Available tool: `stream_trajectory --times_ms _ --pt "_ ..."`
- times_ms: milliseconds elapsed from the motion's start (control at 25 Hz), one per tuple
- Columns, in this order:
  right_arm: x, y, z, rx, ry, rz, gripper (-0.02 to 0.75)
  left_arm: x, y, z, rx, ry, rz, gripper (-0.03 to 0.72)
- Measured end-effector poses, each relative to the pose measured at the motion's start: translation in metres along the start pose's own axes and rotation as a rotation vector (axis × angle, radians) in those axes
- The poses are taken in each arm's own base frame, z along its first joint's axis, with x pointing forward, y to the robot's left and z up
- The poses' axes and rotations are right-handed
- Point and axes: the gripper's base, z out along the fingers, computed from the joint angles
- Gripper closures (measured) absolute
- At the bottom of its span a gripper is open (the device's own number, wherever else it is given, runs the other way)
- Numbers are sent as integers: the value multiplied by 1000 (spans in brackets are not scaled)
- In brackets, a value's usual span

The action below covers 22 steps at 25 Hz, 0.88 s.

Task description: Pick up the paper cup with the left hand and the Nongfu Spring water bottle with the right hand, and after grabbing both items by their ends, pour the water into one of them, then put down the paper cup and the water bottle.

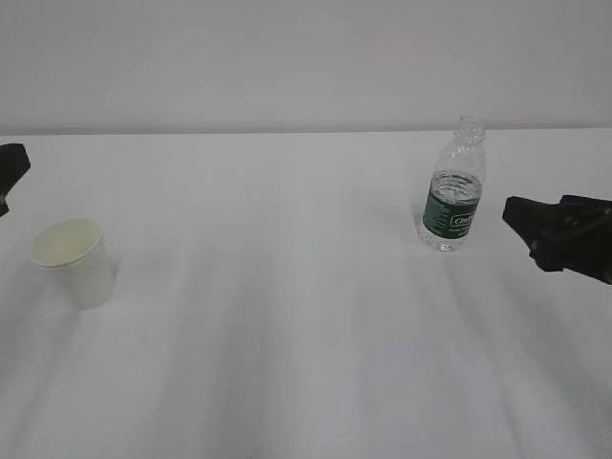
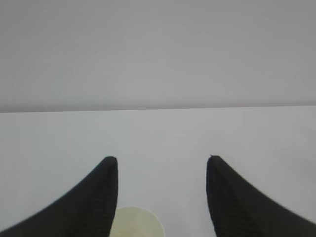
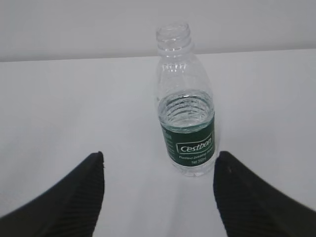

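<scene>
- White table carries both task things, well apart: the paper cup at the left, the Cestbon water bottle at the right.
- Both stand upright, long axes vertical; the bottle has no cap, and the water fills its lower part, with its surface a little above the green label (the label's lettering reads "Cestbon").
- The right hand faces a little left of the bottle: in the right wrist view the bottle stands between the two fingers and ahead of their tips, not yet touched. In the exterior view this hand is just to the right of the bottle, at about label height.
- The right hand's jaws stand wide apart and hold nothing.
- The left hand is open as well and empty; only the cup's cream mouth shows at the bottom edge of its wrist view, below and just short of the fingertips.
- In the exterior view the left hand is barely in frame, up and left of the cup, apart from it.
- Judged from this, the right hand needs a slight shift to the right as it advances; the left must drop toward the cup.
- Count: one cup, one bottle, two hands.
</scene>
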Motion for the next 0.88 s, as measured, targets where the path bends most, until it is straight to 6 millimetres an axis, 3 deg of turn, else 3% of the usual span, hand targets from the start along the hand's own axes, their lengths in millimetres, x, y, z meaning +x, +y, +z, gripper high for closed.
stream_trajectory --times_ms 320,680,880 --pt "15 -2 21 -48 -75 -43 219 10 0 -8 25 -48 27 281" --pt "25 -7 31 -17 -107 -93 219 17 0 -15 35 -89 31 281" --pt "31 -8 36 -22 -139 -80 219 32 2 -15 38 -80 33 281"
